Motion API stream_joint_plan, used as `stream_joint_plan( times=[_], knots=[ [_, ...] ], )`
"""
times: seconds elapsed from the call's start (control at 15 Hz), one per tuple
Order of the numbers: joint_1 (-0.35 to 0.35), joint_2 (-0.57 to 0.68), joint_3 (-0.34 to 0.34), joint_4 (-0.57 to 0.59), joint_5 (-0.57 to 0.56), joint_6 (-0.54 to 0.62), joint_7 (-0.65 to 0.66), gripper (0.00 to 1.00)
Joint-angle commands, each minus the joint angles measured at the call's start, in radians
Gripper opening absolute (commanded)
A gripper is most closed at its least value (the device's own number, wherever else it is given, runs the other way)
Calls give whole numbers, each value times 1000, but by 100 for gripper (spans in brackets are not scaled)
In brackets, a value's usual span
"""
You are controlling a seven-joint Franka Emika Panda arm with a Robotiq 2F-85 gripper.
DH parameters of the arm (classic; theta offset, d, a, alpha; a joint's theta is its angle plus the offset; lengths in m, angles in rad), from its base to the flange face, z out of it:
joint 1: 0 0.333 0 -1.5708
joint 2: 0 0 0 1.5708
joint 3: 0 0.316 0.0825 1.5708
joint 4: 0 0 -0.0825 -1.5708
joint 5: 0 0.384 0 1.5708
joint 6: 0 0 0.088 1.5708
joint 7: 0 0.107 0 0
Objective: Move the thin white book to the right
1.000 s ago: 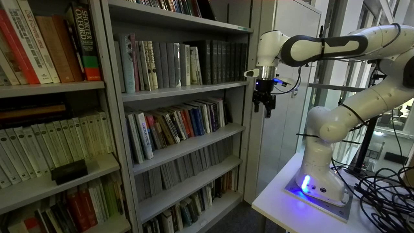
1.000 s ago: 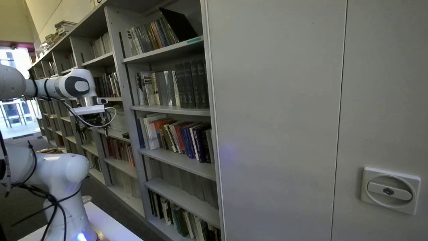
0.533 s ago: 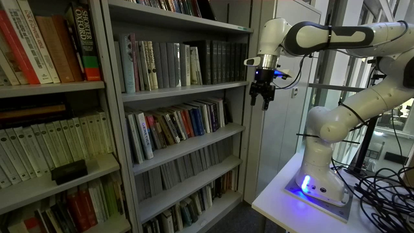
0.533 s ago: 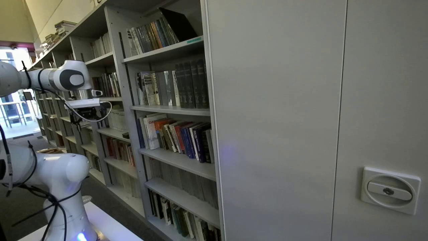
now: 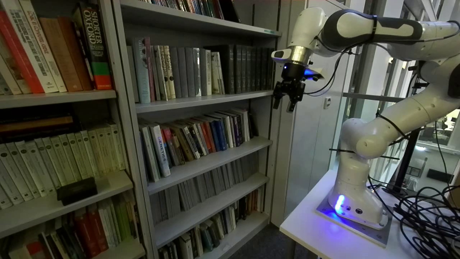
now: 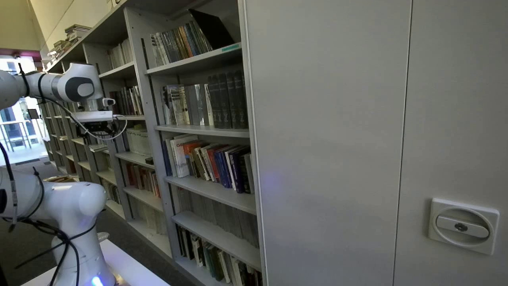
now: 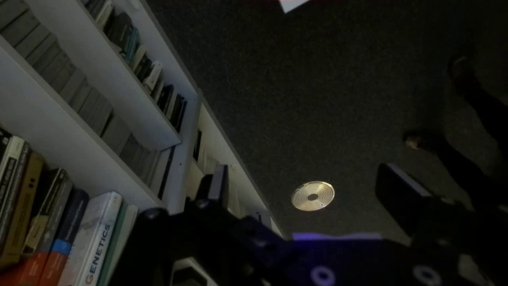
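My black two-fingered pincer [image 5: 283, 107] gapes, empty. Grey shelf [image 5: 215, 158], near left edge: white oblong GENETICS book [image 5: 161, 149] leans, likely slack packing.

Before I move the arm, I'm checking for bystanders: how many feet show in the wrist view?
2: a lower foot and a dimmer upper foot, both right of centre. Others may hide behind the gripper.

"What adjoins the right edge of the grey bookcase [image 5: 212, 158]?"
"A tall, pale cabinet [image 6: 329, 139], in both exterior views."
"And its bottom edge?"
"Dark floor [image 7: 297, 99]."
"What lies past the far corner of the white table [image 5: 305, 223]?"
"Windows [image 5: 384, 81] with pale upright bars."
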Motion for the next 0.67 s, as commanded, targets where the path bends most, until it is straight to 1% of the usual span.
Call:
stream_joint_plan(
  times=[0.0,0.33,0.6],
  knots=[
    [20,18,8,52,67,48,33,100],
    [29,9,31,92,149,108,51,100],
    [42,-2,53,113,191,185,76,100]
  ],
)
